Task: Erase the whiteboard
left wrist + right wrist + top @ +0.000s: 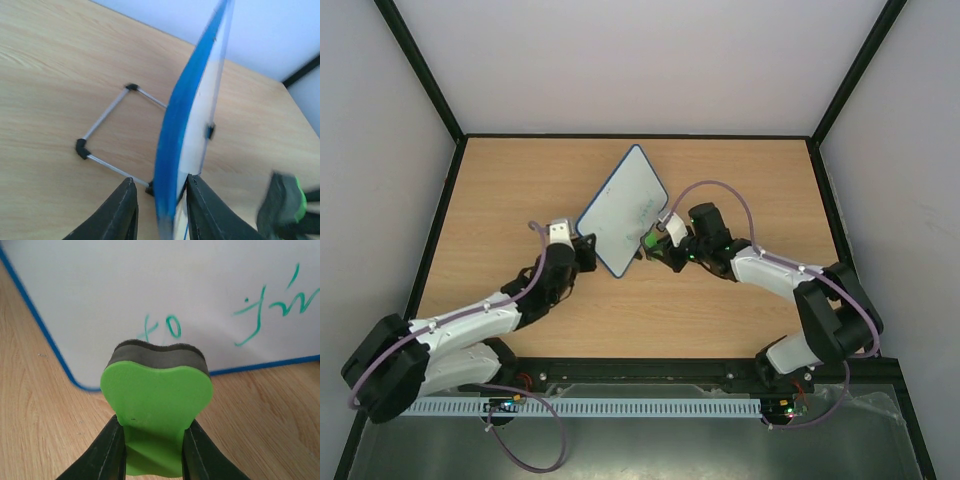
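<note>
The whiteboard (625, 210) stands tilted on its wire stand (105, 117) in the middle of the table, with a blue frame and green handwriting (270, 310) on its face. My left gripper (588, 250) straddles the board's lower left edge (195, 115). Its right finger (210, 210) touches the white face, and a narrow gap shows between the left finger (120, 215) and the blue back. My right gripper (655, 245) is shut on a green eraser (156, 390), whose dark felt side faces the whiteboard (150, 285) near its lower corner, close to the writing.
The wooden table (740, 300) is walled by white panels with black frame bars (420, 70). The stand's black feet (82, 148) rest on the wood behind the board. In the left wrist view the right gripper with the eraser (295, 200) shows blurred at the right edge.
</note>
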Motion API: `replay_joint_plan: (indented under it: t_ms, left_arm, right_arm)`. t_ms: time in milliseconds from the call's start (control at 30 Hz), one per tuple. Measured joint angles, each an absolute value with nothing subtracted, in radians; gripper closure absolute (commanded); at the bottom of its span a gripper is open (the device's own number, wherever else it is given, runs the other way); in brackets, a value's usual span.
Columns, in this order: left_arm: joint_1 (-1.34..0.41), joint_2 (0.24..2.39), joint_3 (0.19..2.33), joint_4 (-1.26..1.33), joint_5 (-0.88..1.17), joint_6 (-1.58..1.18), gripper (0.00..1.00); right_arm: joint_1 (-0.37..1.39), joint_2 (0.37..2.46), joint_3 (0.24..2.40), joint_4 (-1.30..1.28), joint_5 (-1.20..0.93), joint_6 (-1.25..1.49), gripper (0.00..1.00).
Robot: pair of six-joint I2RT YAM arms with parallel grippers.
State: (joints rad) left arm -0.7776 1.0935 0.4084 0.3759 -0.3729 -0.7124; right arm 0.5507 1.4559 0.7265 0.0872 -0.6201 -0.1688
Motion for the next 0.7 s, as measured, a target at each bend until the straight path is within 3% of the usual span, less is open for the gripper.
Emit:
replay_joint_plan:
  t_ms: [67, 200, 267, 700]
  left_arm:
    - [-0.710, 1.085, 0.408, 0.383, -0.348, -0.696, 0.70]
    - [-0.582, 1.072, 0.408, 0.391, -0.282, -0.653, 0.49]
    - [-0.561, 1.071, 0.407, 0.402, -0.243, -0.635, 0.47]
    - [-0.560, 1.162, 0.300, 0.625, -0.078, -0.593, 0.75]
  right_arm:
    - [0.556, 1.470, 0.727, 0.095, -0.620, -0.167, 0.98]
    - [0.570, 1.501, 0.727, 0.117, -0.620, -0.158, 0.98]
    - [0.579, 1.512, 0.727, 0.126, -0.619, -0.154, 0.98]
    - [0.681, 1.647, 0.796, 0.300, -0.509, -0.117, 0.98]
